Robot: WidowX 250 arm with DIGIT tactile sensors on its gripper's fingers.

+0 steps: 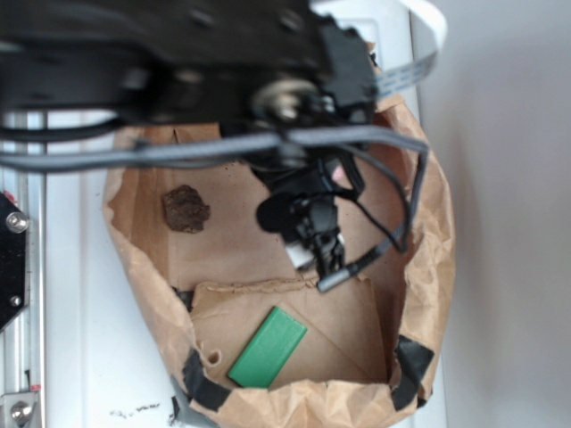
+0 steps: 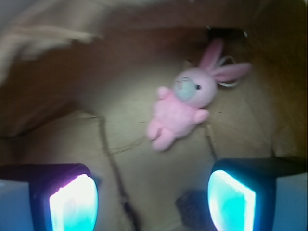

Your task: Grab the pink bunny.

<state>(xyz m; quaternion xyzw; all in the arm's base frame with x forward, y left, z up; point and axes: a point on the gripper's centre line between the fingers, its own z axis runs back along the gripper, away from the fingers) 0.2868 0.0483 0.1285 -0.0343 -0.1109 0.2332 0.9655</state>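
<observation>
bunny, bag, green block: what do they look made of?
Bunny: soft plush fabric, matte and fuzzy, rounded stuffed limbs. Bag: brown kraft paper, creased and crumpled walls, black tape at the rim. Green block: flat, rigid, straight-edged, smooth, slight sheen; probably plastic or painted wood, can't tell which.

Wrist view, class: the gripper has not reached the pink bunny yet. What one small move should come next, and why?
Probably ease forward and slightly right. The pink bunny lies flat on the paper bag floor, ahead of the gripper, whose fingers stand open with nothing between them.
</observation>
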